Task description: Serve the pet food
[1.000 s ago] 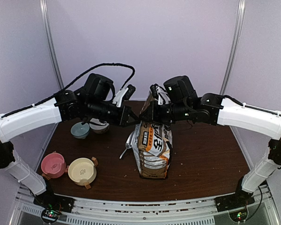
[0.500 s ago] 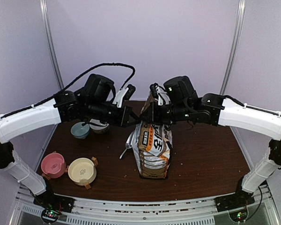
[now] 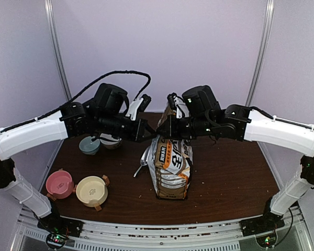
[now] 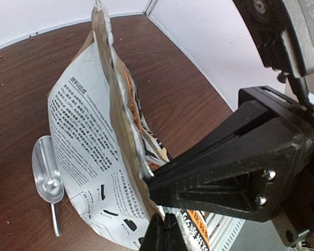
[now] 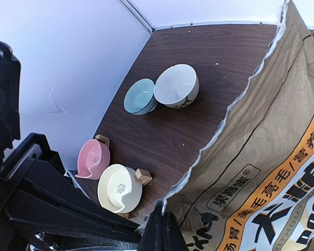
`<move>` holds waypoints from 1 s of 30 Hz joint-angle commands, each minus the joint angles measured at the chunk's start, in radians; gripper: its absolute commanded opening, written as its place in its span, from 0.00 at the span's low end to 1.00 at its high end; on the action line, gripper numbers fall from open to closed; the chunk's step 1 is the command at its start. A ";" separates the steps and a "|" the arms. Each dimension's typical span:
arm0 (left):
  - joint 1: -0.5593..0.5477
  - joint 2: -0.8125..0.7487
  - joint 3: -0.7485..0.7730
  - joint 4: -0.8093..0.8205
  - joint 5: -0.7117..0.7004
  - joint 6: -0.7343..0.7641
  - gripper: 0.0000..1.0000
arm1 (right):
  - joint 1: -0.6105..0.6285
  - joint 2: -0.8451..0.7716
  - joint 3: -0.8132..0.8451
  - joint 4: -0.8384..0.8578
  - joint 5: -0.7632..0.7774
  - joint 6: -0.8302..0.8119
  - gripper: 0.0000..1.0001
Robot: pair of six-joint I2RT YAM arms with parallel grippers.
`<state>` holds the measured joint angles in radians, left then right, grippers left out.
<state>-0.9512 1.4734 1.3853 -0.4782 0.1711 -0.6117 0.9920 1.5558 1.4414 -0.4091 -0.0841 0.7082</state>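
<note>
The left gripper (image 3: 145, 130) and the right gripper (image 3: 164, 128) are each pinched on one lip of the torn mouth of the bag (image 3: 170, 163), which stands upright mid-table. The pet food is not visible; I judge it lies inside the bag. The lips should be drawn apart evenly and gently, so the bag does not tip onto the scoop (image 4: 47, 175) just beside it.
</note>
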 commanded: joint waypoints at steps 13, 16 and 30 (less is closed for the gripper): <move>-0.004 -0.050 -0.006 0.020 -0.037 -0.007 0.00 | -0.009 -0.010 0.008 -0.182 0.108 -0.022 0.00; -0.004 -0.050 -0.006 0.017 -0.043 -0.008 0.00 | -0.009 -0.013 0.007 -0.187 0.112 -0.022 0.00; -0.004 -0.047 -0.002 0.016 -0.045 -0.021 0.00 | -0.008 -0.071 0.005 -0.179 0.116 -0.019 0.00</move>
<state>-0.9531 1.4631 1.3796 -0.4717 0.1410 -0.6216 0.9943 1.5391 1.4513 -0.4931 -0.0315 0.7021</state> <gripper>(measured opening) 0.010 0.013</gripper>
